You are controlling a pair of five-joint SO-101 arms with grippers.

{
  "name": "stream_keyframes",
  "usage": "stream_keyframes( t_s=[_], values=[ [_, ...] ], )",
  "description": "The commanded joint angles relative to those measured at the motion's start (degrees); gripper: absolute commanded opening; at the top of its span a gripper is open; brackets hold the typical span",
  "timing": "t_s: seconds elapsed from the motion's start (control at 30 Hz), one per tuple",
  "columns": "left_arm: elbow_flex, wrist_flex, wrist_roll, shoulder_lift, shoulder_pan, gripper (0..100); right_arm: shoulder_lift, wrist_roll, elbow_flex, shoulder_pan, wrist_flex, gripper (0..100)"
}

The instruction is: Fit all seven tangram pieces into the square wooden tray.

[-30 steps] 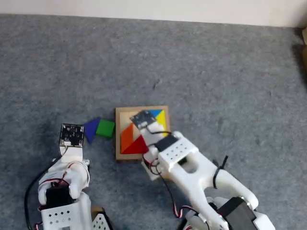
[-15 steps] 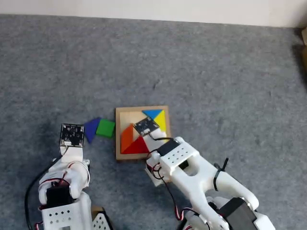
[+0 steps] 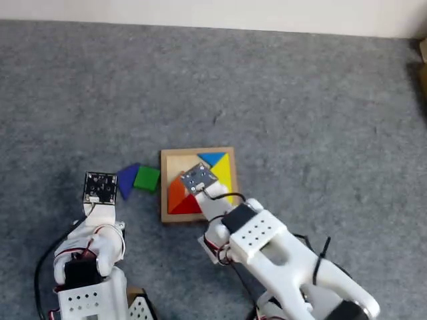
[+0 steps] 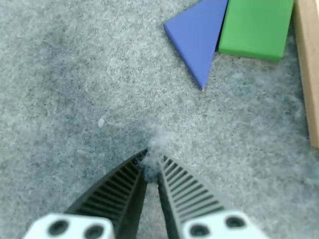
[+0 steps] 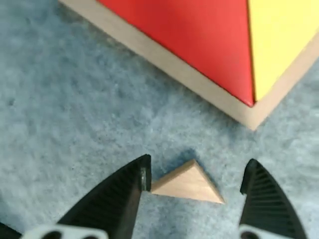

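The right gripper point(image 5: 197, 174) gapes wide astride a wooden triangle point(image 5: 187, 185) on the carpet point(image 3: 300, 100), just off a corner of the tray point(image 3: 164, 187), toward the carpet's near edge. The left gripper point(image 4: 152, 162), clenched empty, rests near the blue triangle point(image 4: 199, 35) and green square point(image 4: 255, 25).

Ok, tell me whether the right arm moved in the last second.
Yes. The right arm has drawn back toward its base, its wrist now closer to the tray's near edge.

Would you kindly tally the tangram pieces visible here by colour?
Dark blue piece: 1
Green piece: 1
Orange piece: 1
Red piece: 1
Yellow piece: 1
Light blue piece: 1
Plain wood piece: 1
Total: 7
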Motion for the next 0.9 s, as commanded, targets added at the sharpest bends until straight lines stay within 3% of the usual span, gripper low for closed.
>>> stream_keyframes(
  t_s=[0.0, 0.27, 0.7, 0.87],
  values=[
    [1.1, -0.8, 0.3, -0.3, -0.5, 1, -4.0, 0.5, 1.4, 1.3, 0.3, 28.6],
    [1.1, -0.8, 0.3, -0.3, -0.5, 1, -4.0, 1.2, 2.2, 3.0, 0.9, 28.6],
    [1.1, -0.8, 0.3, -0.3, -0.5, 1, 7.7, 13.5, 4.0, 3.0, 0.6, 28.5],
    [1.1, -0.8, 0.3, -0.3, -0.5, 1, 10.3, 15.1, 3.7, 2.9, -0.9, 19.6]
  ],
)
